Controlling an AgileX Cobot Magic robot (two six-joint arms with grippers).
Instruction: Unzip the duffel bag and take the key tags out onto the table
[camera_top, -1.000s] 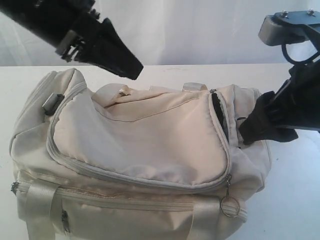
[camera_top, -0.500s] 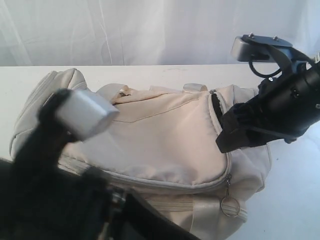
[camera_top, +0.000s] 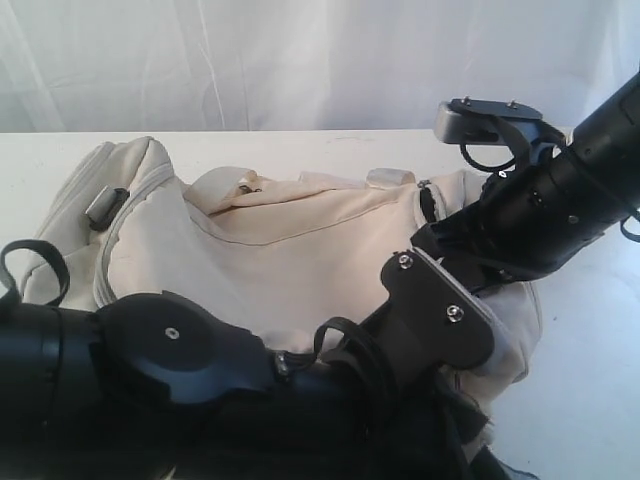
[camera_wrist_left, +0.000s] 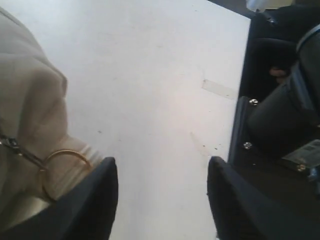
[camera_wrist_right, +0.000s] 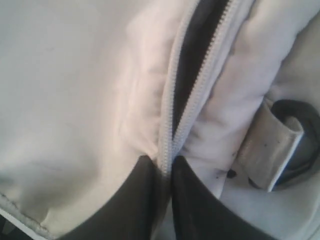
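Note:
The cream duffel bag (camera_top: 280, 240) lies on the white table (camera_top: 590, 390). My right gripper (camera_wrist_right: 165, 167) is shut on the bag's pale grey zipper (camera_wrist_right: 172, 115), which gapes a little beyond the fingers and shows dark lining. The right arm (camera_top: 550, 210) reaches to the bag's right end in the exterior view. My left gripper (camera_wrist_left: 162, 175) stands open over bare table (camera_wrist_left: 150, 75), just past the bag's corner (camera_wrist_left: 25, 115), beside a metal pull ring (camera_wrist_left: 62, 155). My left arm (camera_top: 170, 370) crosses in front of the bag. The key tags are hidden.
A black D-ring (camera_wrist_right: 302, 135) on a webbing tab (camera_wrist_right: 270, 150) sits next to the zipper. Dark robot base parts (camera_wrist_left: 280, 125) border the table edge beside the left gripper. A white curtain (camera_top: 300, 60) hangs behind the table.
My left arm swung down from the upper left, across the bag's front, to its lower right corner. My right gripper moved left onto the zipper at the bag's right end.

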